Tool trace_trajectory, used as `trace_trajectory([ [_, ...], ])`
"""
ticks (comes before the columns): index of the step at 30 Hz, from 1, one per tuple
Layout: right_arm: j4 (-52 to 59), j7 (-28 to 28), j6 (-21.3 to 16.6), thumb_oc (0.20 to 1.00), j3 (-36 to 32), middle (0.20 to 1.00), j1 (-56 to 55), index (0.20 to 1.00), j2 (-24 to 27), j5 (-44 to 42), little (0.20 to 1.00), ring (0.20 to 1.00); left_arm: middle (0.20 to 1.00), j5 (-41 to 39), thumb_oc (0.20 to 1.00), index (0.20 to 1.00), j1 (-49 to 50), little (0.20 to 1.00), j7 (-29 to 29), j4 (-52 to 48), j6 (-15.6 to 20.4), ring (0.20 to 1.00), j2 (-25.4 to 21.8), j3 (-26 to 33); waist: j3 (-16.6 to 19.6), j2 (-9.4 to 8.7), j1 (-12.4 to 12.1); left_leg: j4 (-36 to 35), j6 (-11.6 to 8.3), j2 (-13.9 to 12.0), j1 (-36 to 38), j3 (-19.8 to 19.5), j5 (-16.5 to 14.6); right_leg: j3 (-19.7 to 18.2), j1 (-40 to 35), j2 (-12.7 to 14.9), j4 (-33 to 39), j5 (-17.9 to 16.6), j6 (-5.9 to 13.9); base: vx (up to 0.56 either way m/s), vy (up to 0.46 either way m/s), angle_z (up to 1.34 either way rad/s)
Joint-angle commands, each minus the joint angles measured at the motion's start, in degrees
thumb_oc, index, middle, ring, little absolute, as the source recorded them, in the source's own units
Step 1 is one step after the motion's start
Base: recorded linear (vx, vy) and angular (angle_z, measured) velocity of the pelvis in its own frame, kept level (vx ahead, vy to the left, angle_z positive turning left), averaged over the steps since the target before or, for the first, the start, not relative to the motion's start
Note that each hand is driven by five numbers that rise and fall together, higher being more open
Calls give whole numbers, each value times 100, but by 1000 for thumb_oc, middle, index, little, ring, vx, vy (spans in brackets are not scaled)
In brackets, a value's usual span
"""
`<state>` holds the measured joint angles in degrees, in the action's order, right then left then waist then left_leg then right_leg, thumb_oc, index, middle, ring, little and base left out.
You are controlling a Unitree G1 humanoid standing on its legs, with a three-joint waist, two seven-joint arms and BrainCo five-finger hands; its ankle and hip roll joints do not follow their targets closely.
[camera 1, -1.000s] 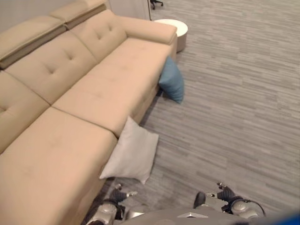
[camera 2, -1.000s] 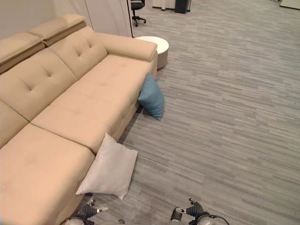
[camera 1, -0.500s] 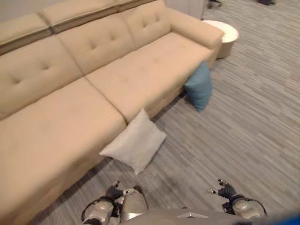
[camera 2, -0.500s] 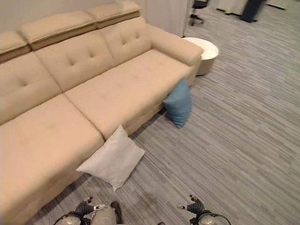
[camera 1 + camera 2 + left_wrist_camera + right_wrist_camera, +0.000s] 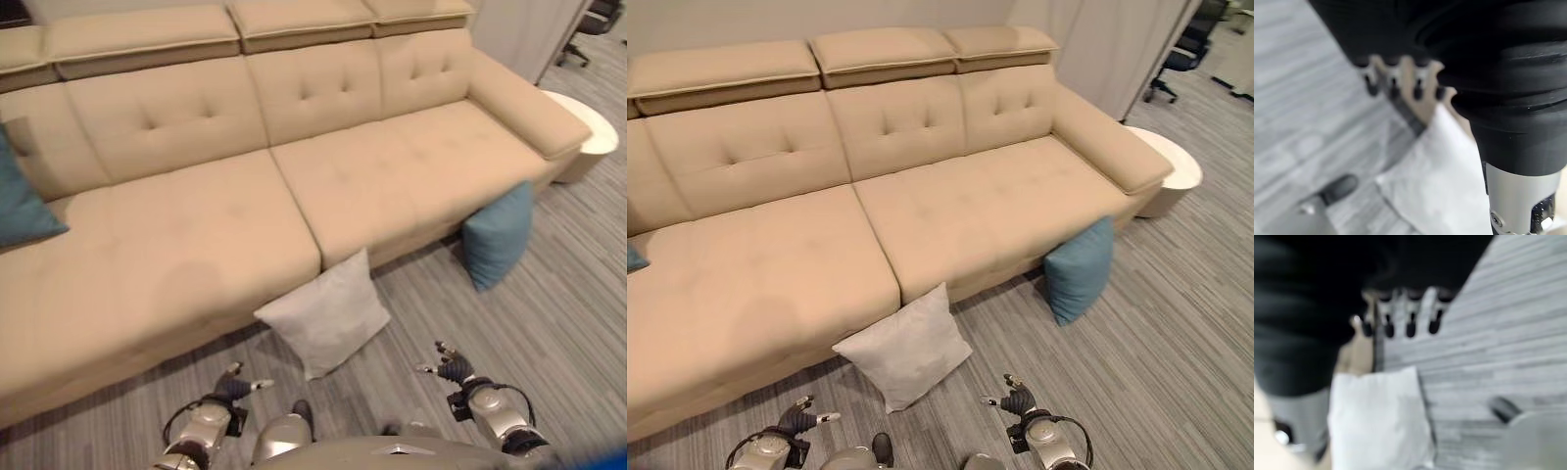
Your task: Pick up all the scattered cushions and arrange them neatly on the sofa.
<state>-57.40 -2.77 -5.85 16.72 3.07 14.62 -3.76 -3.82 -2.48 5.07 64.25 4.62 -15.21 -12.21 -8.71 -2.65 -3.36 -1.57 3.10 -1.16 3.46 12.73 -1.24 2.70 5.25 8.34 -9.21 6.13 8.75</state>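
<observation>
A white cushion (image 5: pixel 326 312) leans against the front of the beige sofa (image 5: pixel 206 225), its lower corner on the floor. A blue cushion (image 5: pixel 498 235) leans on the sofa front under the right armrest. Another blue cushion (image 5: pixel 18 201) rests on the seat at the far left. My left hand (image 5: pixel 235 383) hovers open low over the floor, left of the white cushion. My right hand (image 5: pixel 449 364) hangs open to that cushion's right. Both wrist views show straight fingers (image 5: pixel 1393 84) with nothing in them and the white cushion (image 5: pixel 1378 418) beyond.
A round white side table (image 5: pixel 593 147) stands past the sofa's right armrest. An office chair (image 5: pixel 1178 61) sits further back on the right. Grey striped carpet (image 5: pixel 1176 343) stretches open to the right of the sofa.
The camera has swung left, so the sofa now faces me more, still at a slant, and the blue cushion on the far-left seat has come into view. Both hands stay low and open; no cushion has moved.
</observation>
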Motion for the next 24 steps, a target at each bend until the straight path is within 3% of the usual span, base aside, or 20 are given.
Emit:
trace_trajectory([
  [1,175,-25,-105,1000,-106,1000,36,1000,327,-222,1000,1000,1000,5,1000,1000,-27,1000,39,-74,152,1000,57,-207,95,11,79,726,-527,-35,-339,-530,-80,48,-280,175,451,-650,150,137,-219,182],
  [2,179,-29,-76,1000,-118,1000,-1,1000,320,-151,1000,1000,1000,0,1000,1000,-10,1000,68,-51,145,1000,37,-175,81,-51,7,781,-612,-59,-318,-662,-149,610,-287,378,582,-843,205,161,-325,138],
  [3,94,-4,-75,1000,-96,1000,-63,1000,286,-61,1000,1000,1000,-11,1000,1000,33,1000,47,-10,156,1000,0,-138,100,-120,-57,860,-703,-99,-330,-748,-127,850,-477,381,609,-787,210,161,-325,88],
  [5,58,-13,-96,1000,-96,1000,-71,1000,313,-62,1000,1000,1000,-75,1000,1000,33,1000,35,-21,158,1000,-4,-137,113,-139,-72,857,-773,-163,-363,-793,-60,832,-523,308,645,-756,171,79,-267,97],
  [6,29,-12,-111,1000,-130,1000,-93,1000,350,-104,1000,1000,1000,-147,1000,1000,99,1000,0,-3,160,1000,13,-88,128,-172,-68,918,-879,-290,-385,-828,-39,1113,-691,194,784,-714,110,100,-356,104],
  [10,-79,-6,-129,1000,-122,1000,-85,1000,362,-169,1000,1000,1000,-115,1000,1000,171,1000,-41,92,143,1000,47,-67,108,-178,-43,1167,-980,-511,-524,-646,150,1361,-912,28,929,-626,-20,45,-203,74],
  [11,-84,-20,-136,1000,-121,1000,-95,1000,364,-186,1000,1000,1000,-139,1000,1000,199,1000,-45,106,124,1000,61,-29,60,-189,44,1484,-974,-774,-646,-62,332,1582,-1032,-41,948,-543,-134,12,-132,44],
  [13,-122,-12,-126,1000,-113,1000,-123,1000,340,-196,1000,1000,1000,-124,1000,1000,198,1000,-68,128,99,1000,57,-22,13,-207,103,1577,-990,-1010,-664,533,429,1723,-1185,-147,1003,-440,-216,61,-133,73],
  [15,-156,-6,-104,1000,-95,1000,-160,1000,303,-191,1000,1000,1000,-102,1000,1000,187,1000,-73,159,84,1000,49,-20,26,-204,108,1288,-1032,-1015,-698,783,399,1830,-1314,-235,1068,-334,-221,119,-48,44],
  [17,-199,-14,-109,1000,-97,1000,-167,1000,275,-185,1000,1000,1000,-75,1000,1000,166,1000,-56,195,84,1000,38,-18,27,-203,135,1051,-1065,-1032,-727,956,567,1937,-1371,-261,1072,-279,-212,90,1,53],
  [18,-208,-26,-106,1000,-53,1000,-137,1000,253,-138,1000,1000,1000,-29,1000,1000,133,1000,-34,219,74,1000,20,-14,9,-193,116,827,-1102,-1095,-901,1158,853,2063,-1386,-301,1056,-241,-222,132,6,64],
  [20,-192,-20,-105,1000,-43,1000,-122,1000,238,-135,1000,1000,1000,-13,1000,1000,120,1000,-23,246,67,1000,2,0,9,-230,108,871,-1115,-1093,-947,1134,844,2085,-1402,-302,1046,-204,-227,146,34,33],
  [23,-212,-5,-108,1000,24,1000,-89,1000,180,-39,1000,1000,1000,-10,1000,1000,190,1000,-23,263,73,1000,-9,53,56,-281,-11,832,-1004,-866,-878,910,627,2105,-1501,-267,988,-146,-142,204,125,-4],
  [24,-159,22,-108,1000,25,1000,-95,1000,152,-13,1000,1000,1000,-22,1000,1000,241,1000,-34,264,67,1000,-38,75,75,-317,-27,771,-917,-763,-795,924,508,2057,-1461,-140,662,-139,-59,162,181,-11],
])
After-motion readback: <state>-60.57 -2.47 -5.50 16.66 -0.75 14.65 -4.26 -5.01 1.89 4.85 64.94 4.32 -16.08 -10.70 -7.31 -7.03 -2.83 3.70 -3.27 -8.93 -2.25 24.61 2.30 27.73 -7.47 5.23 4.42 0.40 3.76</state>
